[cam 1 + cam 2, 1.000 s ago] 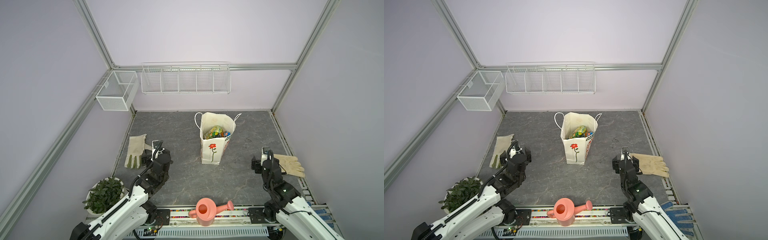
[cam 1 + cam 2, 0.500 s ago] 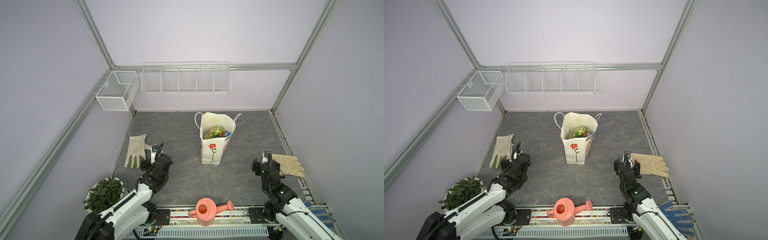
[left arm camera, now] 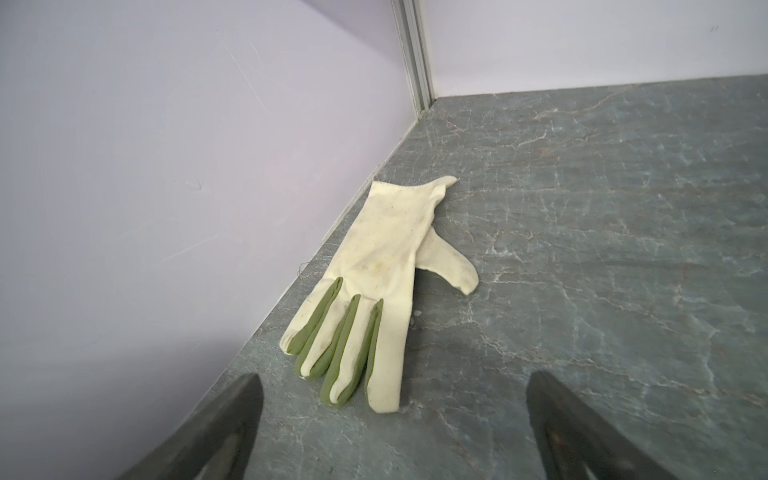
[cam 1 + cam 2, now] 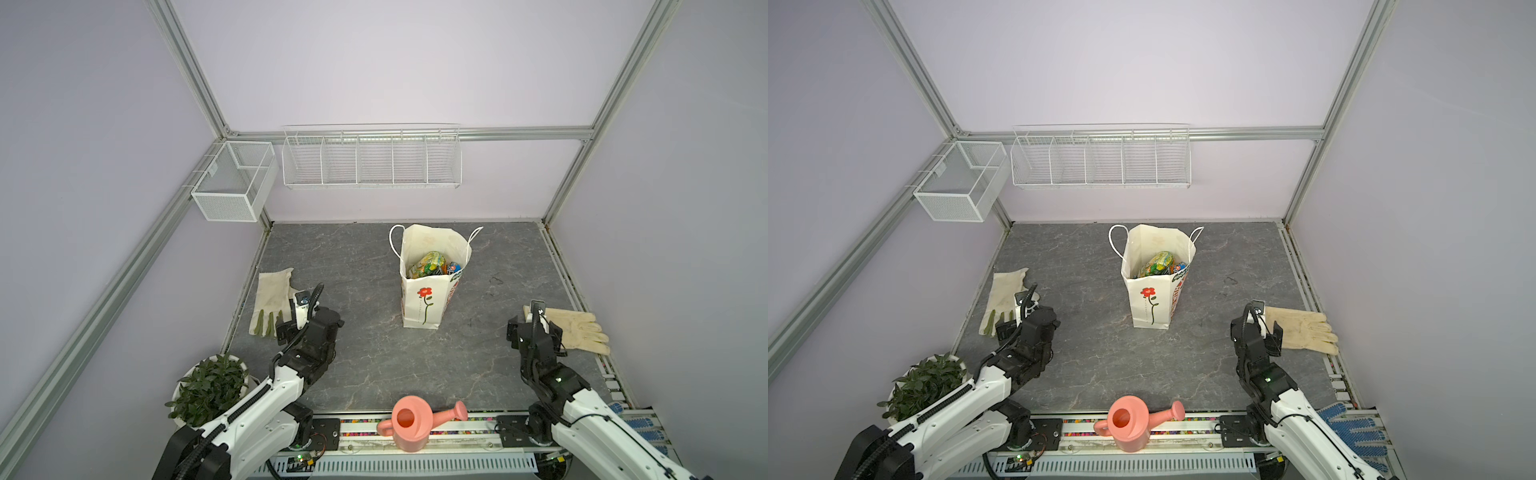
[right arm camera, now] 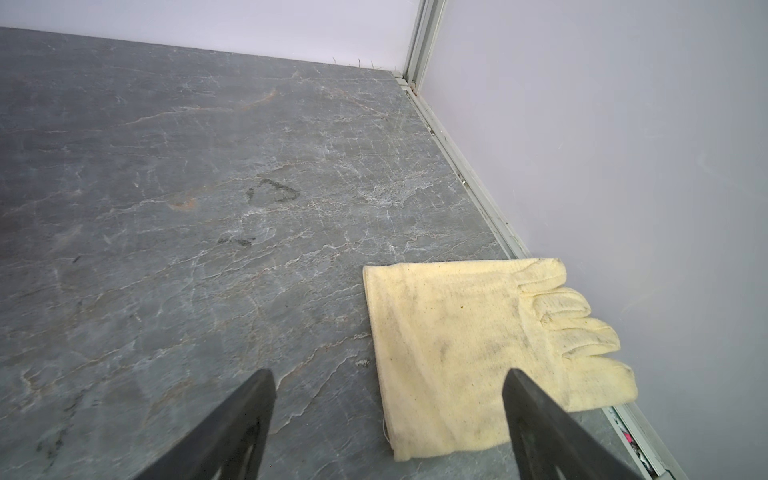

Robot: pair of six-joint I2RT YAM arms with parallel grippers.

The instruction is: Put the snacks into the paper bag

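Observation:
The cream paper bag (image 4: 419, 305) (image 4: 1150, 309) with the red flower stands upright mid-table in both top views. Glossy snacks (image 4: 432, 264) (image 4: 1158, 264) fill its open mouth: a green-yellow packet on top and a bit of blue beside it. No packet lies on the table. My left gripper (image 4: 307, 322) (image 4: 1025, 322) (image 3: 395, 378) hovers open and empty near the left edge, well left of the bag. My right gripper (image 4: 536, 328) (image 4: 1256, 332) (image 5: 388, 372) is open and empty too, far right of the bag.
A cream glove with green fingers (image 4: 270, 299) (image 3: 386, 249) lies just ahead of the left gripper. A yellowish glove (image 4: 577, 328) (image 5: 478, 332) lies by the right gripper. A pink watering can (image 4: 411, 424) and a potted plant (image 4: 208, 388) sit at the front. Wire baskets (image 4: 370, 156) hang on the back wall.
Both arms have drawn back a little toward the front rail and settled lower. Both grippers stayed open. The bag and its contents have not moved.

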